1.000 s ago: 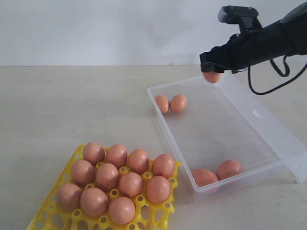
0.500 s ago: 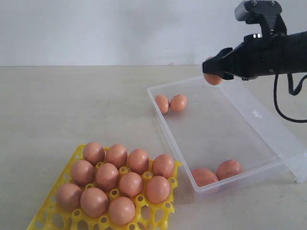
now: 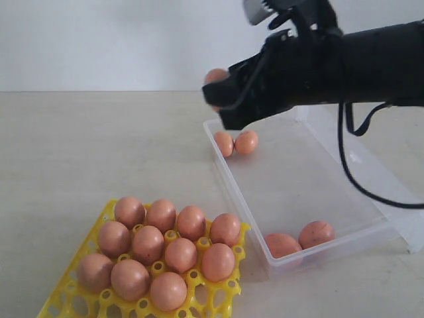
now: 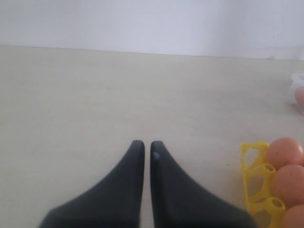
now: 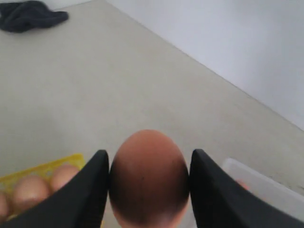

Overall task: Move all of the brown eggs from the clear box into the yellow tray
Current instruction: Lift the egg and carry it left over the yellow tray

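Observation:
My right gripper (image 3: 218, 93) is shut on one brown egg (image 5: 149, 176), held in the air over the far left corner of the clear box (image 3: 371, 228). The same egg (image 3: 215, 75) peeks out at the black fingertips. In the box lie two eggs (image 3: 237, 142) at the far end and two eggs (image 3: 299, 240) at the near end. The yellow tray (image 3: 99, 295) at the front left holds several eggs (image 3: 165, 242). My left gripper (image 4: 144, 145) is shut and empty, low over bare table, with the tray's edge (image 4: 251, 178) off to one side.
The box's hinged lid (image 3: 397, 192) lies open along its right side. A black cable (image 3: 358, 172) hangs from the right arm over the box. The dark shape far off over the table is my left gripper.
The right arm has swung left and towards the camera with the egg, from the box's far right corner to its far left corner. The eggs in box and tray have not moved.

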